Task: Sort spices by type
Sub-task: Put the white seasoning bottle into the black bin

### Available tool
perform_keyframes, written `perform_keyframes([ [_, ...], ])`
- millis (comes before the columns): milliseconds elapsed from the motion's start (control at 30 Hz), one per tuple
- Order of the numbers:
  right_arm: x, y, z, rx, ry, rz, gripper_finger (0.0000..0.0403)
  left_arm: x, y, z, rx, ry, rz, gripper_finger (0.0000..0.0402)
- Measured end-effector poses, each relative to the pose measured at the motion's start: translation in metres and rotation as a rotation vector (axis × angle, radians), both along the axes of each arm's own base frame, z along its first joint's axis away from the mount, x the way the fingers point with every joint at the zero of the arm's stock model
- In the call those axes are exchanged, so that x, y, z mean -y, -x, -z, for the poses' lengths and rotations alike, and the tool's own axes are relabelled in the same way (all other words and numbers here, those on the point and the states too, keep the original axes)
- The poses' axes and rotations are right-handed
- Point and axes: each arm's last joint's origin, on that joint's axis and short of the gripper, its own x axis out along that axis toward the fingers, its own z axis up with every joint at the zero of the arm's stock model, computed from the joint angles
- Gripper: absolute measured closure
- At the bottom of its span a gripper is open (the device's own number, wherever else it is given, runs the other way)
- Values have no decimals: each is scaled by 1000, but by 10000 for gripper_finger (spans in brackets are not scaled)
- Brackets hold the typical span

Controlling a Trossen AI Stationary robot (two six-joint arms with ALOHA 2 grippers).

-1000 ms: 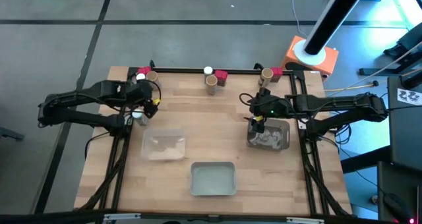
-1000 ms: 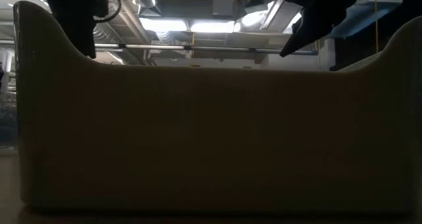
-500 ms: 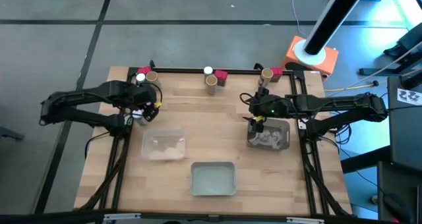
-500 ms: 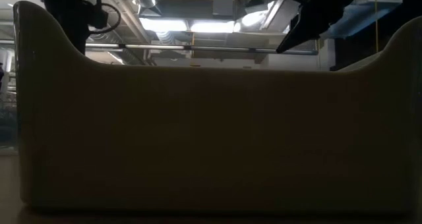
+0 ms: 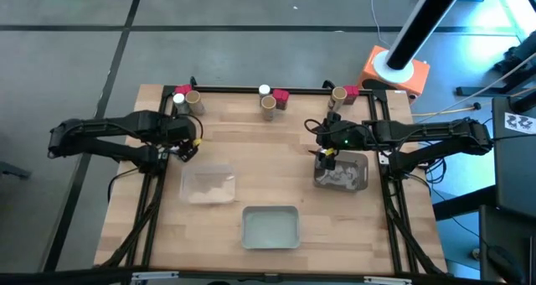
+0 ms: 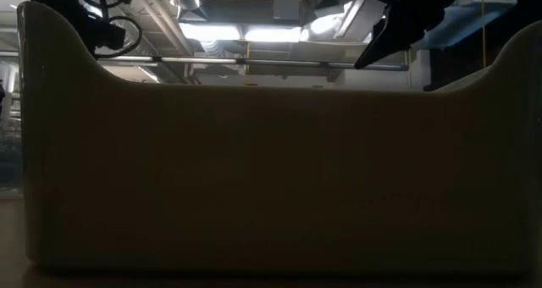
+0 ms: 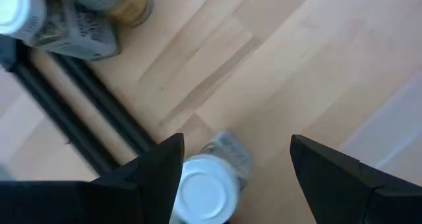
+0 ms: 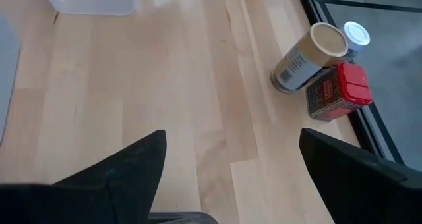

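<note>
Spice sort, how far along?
Done: no spice clearly in a tray. Left cluster, middle cluster and right cluster stand unsorted at the back edge. In hand: nothing; left gripper, fingers part open, above a white-lidded jar. Right gripper open over the right tray. Left: almost everything.

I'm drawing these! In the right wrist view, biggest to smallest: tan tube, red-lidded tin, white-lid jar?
1. Tan cork-coloured cylinder
2. Boxy red-lidded tin
3. White-lidded clear jar, though it's partly hidden, so unsure
</note>
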Motion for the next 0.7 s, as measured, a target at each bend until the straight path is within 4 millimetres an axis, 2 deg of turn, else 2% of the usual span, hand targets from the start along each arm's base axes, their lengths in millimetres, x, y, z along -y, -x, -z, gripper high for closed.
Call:
perform_keyframes([
  [200, 0, 0, 0, 0, 0, 0, 56, 2, 3, 3, 23, 8, -14, 141],
  [433, 0, 0, 0, 1, 1, 0, 56, 2, 0, 17, 19, 26, 10, 141],
  [700, 0, 0, 0, 1, 0, 1, 56, 1, 0, 17, 21, 26, -4, 141],
])
